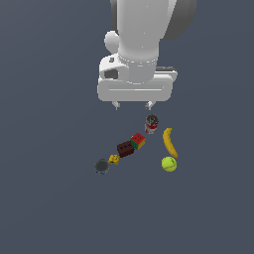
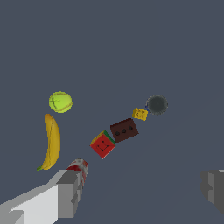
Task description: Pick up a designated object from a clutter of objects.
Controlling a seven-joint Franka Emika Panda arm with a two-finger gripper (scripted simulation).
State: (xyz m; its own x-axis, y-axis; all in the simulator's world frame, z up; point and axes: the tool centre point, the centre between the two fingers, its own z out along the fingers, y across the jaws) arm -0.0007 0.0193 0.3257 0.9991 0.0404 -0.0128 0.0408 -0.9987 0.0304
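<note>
The yellow-green tennis ball (image 1: pixel 169 163) (image 2: pixel 60 102) lies on the dark floor just past the tip of the yellow banana (image 1: pixel 169 142) (image 2: pixel 51 142). My gripper (image 1: pixel 133 105) (image 2: pixel 142 192) hangs open and empty well above the clutter, nearest the red-labelled can (image 1: pixel 151 124) (image 2: pixel 78 168), far from the ball. One grey finger (image 2: pixel 70 192) partly hides the can in the wrist view. The red-green-yellow cube (image 1: pixel 138 141) (image 2: pixel 103 144), dark brown brick (image 1: pixel 125 148) (image 2: pixel 124 130), tiny yellow piece (image 1: pixel 114 159) (image 2: pixel 140 114) and dark grey round object (image 1: pixel 102 166) (image 2: pixel 156 104) form a diagonal row.
The items lie on a flat dark grey floor (image 1: pixel 49 208). The banana lies right beside the ball; the cube row is a ball's width or more away toward the exterior view's left.
</note>
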